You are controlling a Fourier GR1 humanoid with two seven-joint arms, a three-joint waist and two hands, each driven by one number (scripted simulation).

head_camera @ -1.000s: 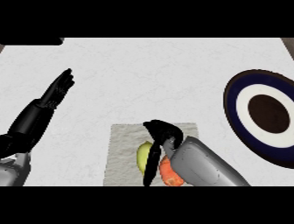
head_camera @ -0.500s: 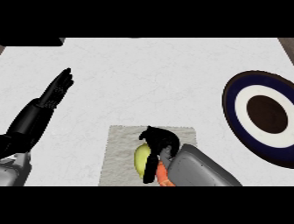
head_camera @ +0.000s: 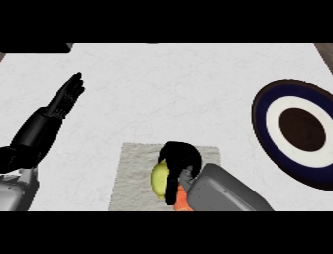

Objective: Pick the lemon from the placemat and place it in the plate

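Right hand: the right hand (head_camera: 178, 158) sits low in the view at about 6 o'clock, its black fingers curled down over the lemon, clamped around it from above.
Lemon: the lemon (head_camera: 159, 179) is yellow-green and shows only at the hand's left edge; it lies on the placemat, mostly hidden under the fingers.
Placemat: the placemat (head_camera: 137, 173) is a pale grey textured rectangle at 6 o'clock on the counter, its right part covered by the right forearm.
Orange patch: an orange patch (head_camera: 181, 202) peeks out beside the wrist, just below the lemon; I cannot tell what it is.
Plate: the plate (head_camera: 272, 126) lies at 3 o'clock, well apart from the placemat, with a dark blue rim, a white ring and a dark brown centre.
Left hand: the left hand (head_camera: 61, 104) rests at 9 o'clock, fingers straight and together, pointing toward 12 o'clock, holding nothing.
Counter: the counter (head_camera: 169, 84) is white and faintly marbled.
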